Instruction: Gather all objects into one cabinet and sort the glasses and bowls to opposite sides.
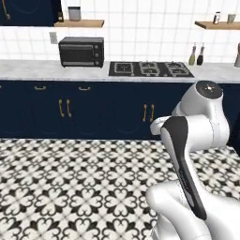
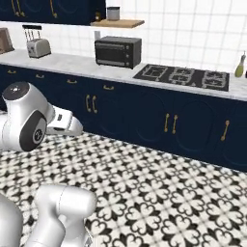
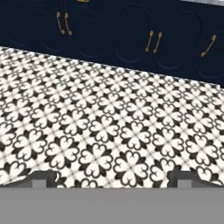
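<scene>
The gripper (image 3: 112, 177) is being held wide open with nothing between its fingertips (image 3: 43, 177), and it is being pointed down and forward over the patterned floor (image 3: 109, 131) toward the low navy counter units (image 3: 131, 39). Nothing is being gripped or touched.

None of the task's things can be made out in these pictures: the black bowl, the cream cups, the red cup and the tall cabinet are not being located from here, so where they stand cannot be told. The step in hand is judged to be a search or an approach, with the sorting itself not yet begun.

To do this step well, the base should probably be driven or turned until the cabinet and the cups are being framed by the base cameras, while the arm (image 1: 187, 154) is being kept folded close so that the counter units and their gold handles (image 1: 64, 108) are not being struck. The fingers are best left spread until a cup is lying squarely between them.

As for containers, a small grey canister (image 1: 74, 13) is being carried on a wooden shelf (image 1: 79, 23), and its contents cannot be seen. Two slim bottles (image 1: 196, 54) are standing on the marble counter (image 1: 28, 70) just beside the hob (image 1: 151, 69), and a toaster oven (image 1: 81, 51) is sitting shut. A toaster (image 2: 37, 47) is resting farther along.
</scene>
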